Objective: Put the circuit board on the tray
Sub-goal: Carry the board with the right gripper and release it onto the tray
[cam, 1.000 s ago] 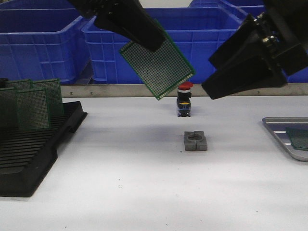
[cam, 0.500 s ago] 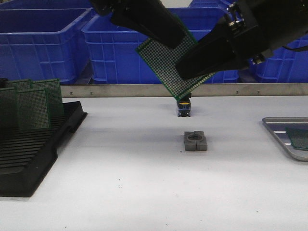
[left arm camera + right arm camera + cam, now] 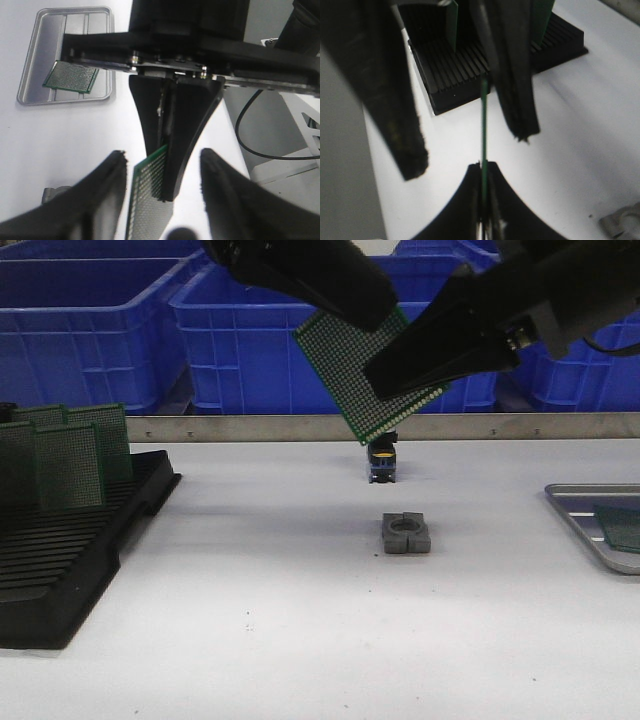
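A green perforated circuit board (image 3: 360, 370) hangs tilted in the air above the middle of the table. My right gripper (image 3: 385, 380) is shut on its right edge, and the right wrist view shows the board edge-on (image 3: 483, 120) clamped between the jaws (image 3: 483, 165). My left gripper (image 3: 375, 310) reaches in from the upper left. In the left wrist view its fingers (image 3: 162, 151) stand wide apart on either side of the board (image 3: 147, 200) without touching it. The grey metal tray (image 3: 575, 495) lies at the right table edge and holds another board (image 3: 622, 528); the left wrist view shows that tray (image 3: 30, 65) and board (image 3: 70, 77) too.
A black slotted rack (image 3: 70, 550) with several upright boards (image 3: 65, 455) stands at the left. Blue bins (image 3: 90, 320) line the back. A small push-button switch (image 3: 383, 462) and a grey block (image 3: 406, 533) sit mid-table below the held board.
My right gripper has swung in from the right and closed on the board. The board has shifted slightly right with the left gripper.
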